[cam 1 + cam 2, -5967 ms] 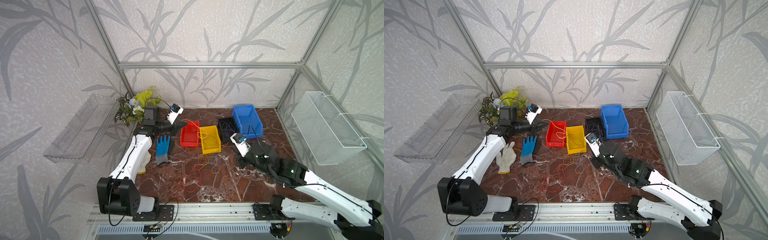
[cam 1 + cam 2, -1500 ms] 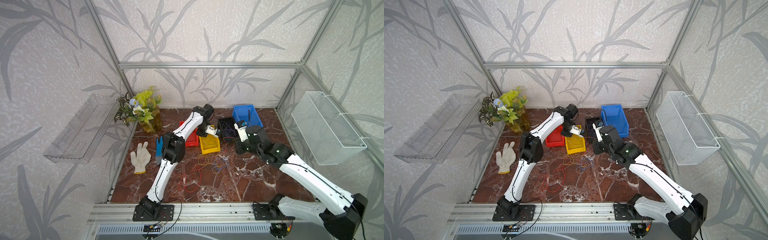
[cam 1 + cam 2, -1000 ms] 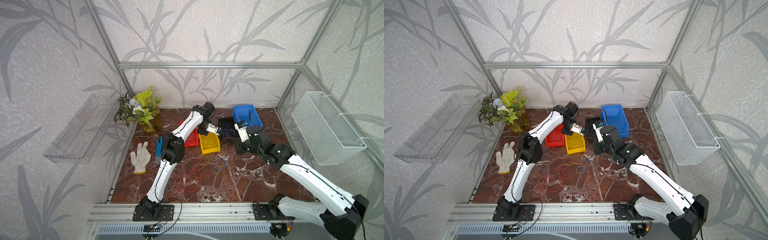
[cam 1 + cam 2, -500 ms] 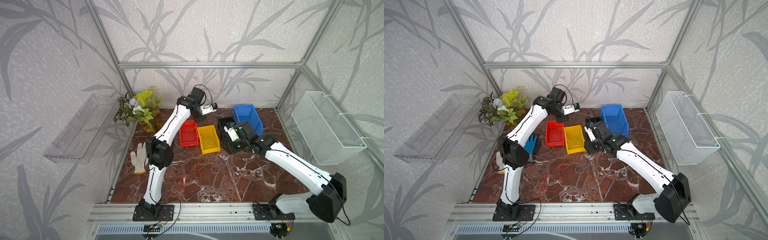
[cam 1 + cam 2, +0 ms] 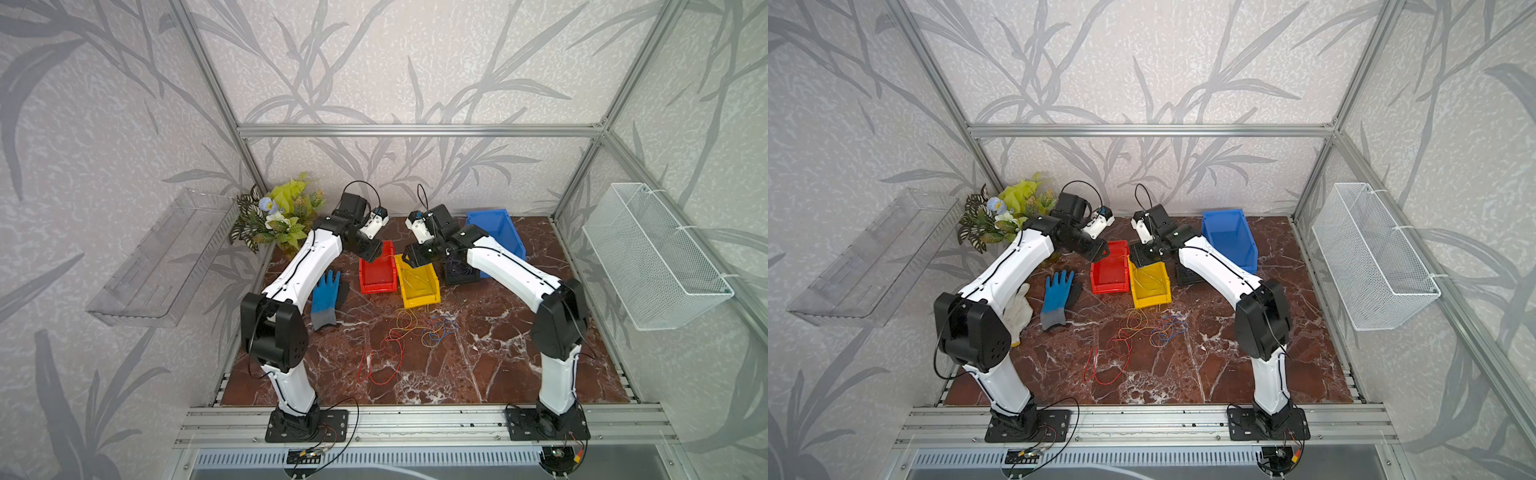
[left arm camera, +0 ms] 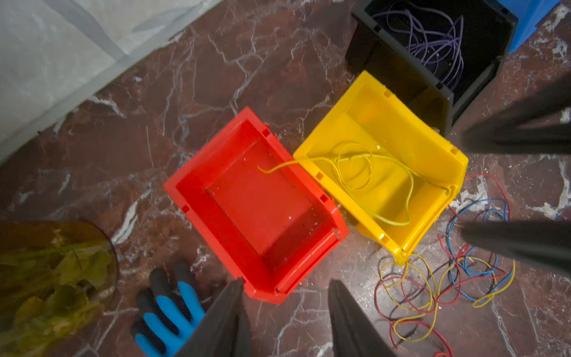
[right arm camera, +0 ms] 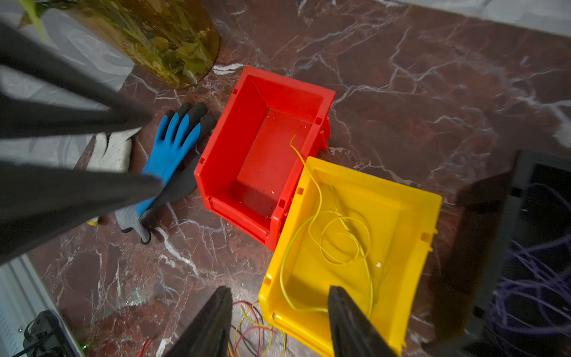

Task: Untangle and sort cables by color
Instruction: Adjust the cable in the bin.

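Observation:
A loose tangle of red, yellow and blue cables (image 5: 417,328) lies on the marble in front of the bins, and a red loop (image 5: 380,365) trails nearer. One yellow cable (image 6: 355,173) is coiled in the yellow bin (image 5: 420,300), its end draped over into the red bin (image 5: 376,289). Purple cables (image 6: 432,40) fill the black bin (image 5: 457,279). My left gripper (image 6: 285,287) hangs open and empty above the red bin. My right gripper (image 7: 279,296) hangs open and empty above the yellow bin. Both grippers are high above the bins.
A blue bin (image 5: 515,245) stands at the back right. A blue glove (image 5: 326,293) and a white glove (image 5: 1017,311) lie left of the red bin. A potted plant (image 5: 282,216) fills the back left corner. A wire basket (image 5: 652,257) hangs on the right wall.
Both grippers were shut and higher up a few seconds ago. They have since opened and come down, and the yellow cable now lies in the yellow bin.

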Motion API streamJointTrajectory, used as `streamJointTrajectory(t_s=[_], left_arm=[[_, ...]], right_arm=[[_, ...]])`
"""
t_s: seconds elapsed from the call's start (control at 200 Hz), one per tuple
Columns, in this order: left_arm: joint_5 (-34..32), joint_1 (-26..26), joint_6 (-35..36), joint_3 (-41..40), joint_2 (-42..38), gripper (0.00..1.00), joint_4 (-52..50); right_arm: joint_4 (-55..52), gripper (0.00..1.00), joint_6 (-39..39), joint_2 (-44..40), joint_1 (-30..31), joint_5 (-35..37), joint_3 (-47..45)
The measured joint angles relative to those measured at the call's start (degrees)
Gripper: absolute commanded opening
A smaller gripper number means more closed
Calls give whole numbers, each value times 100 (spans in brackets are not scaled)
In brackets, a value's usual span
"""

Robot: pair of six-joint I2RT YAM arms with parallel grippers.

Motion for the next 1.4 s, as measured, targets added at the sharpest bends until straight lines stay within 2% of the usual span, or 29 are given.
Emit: streamJointTrajectory(t_s=[0.17,0.335,0.685,0.795,1.025,1.25,1.4], left_arm=[[74,98,-247,-1137,-520,48,509],[87,195,-286,-1585,-575,48,813],[85,297,-278,-1644,-575,48,1054],[87,302,-275,-1685,-586,48,1067],[87,315,-260,-1705,-619,48,1078],[90,317,-254,-1777,-664,48,1154],[90,328,-234,-1812,-675,48,1154]], right_arm=[[42,43,168,769,-184,-361,345],[9,36,225,1174,-267,-457,684],[-63,35,282,1672,-267,-509,1128],[-96,28,291,1740,-262,-501,1128],[-105,23,313,1838,-256,-496,1141],[-79,0,284,1934,-225,-402,1141],[129,0,247,1867,-175,-221,984]])
